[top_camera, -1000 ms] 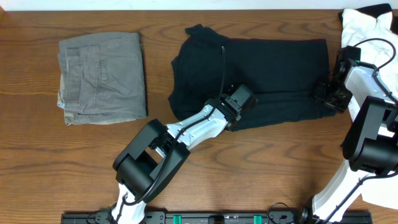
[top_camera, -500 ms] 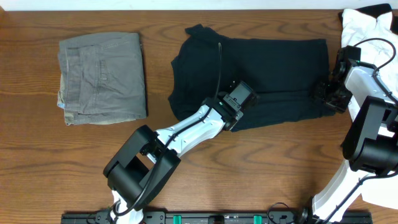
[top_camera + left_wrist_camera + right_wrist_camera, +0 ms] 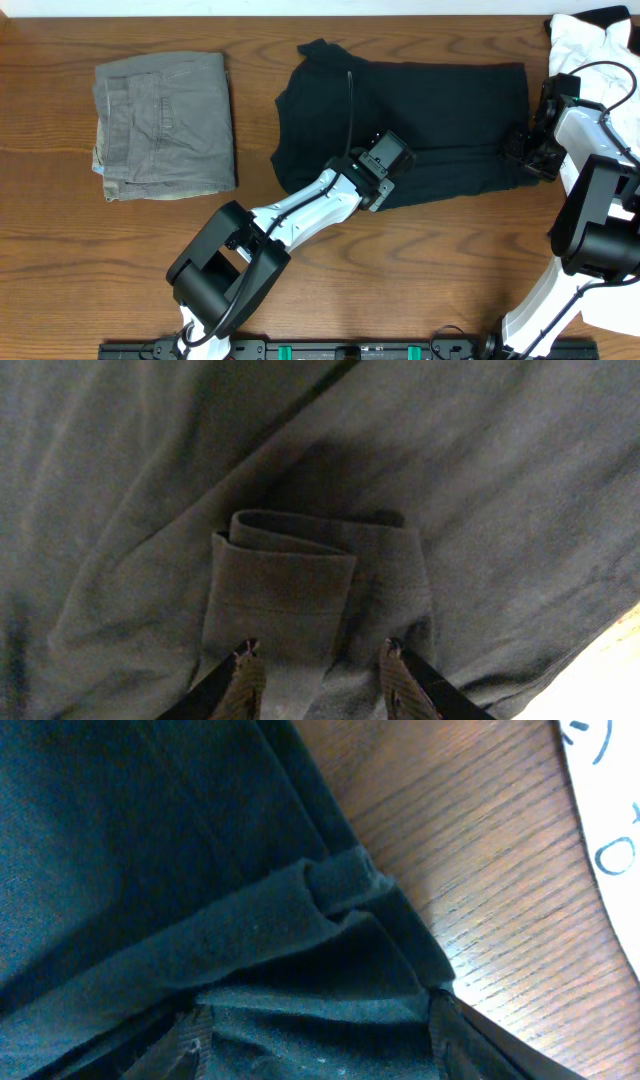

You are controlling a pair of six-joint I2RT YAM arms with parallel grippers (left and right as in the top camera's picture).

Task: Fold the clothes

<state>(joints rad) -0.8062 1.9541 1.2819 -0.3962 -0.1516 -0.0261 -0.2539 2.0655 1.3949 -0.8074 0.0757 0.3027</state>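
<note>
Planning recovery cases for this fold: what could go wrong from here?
The left end effector straddles the rolled sleeve of the plain black short-sleeved T-shirt; a pinch there may grab several layers.
The right end effector stands over a bunched fold at the shirt's edge; it may catch only one layer.
The white printed garment lies close beside the right arm and could snag.

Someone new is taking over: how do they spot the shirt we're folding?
On the wooden table, look along the far side, between the folded grey-green trousers on the left and the white garment in the right corner. The black T-shirt lies there: plain, dark and spread wider than either neighbour.
</note>
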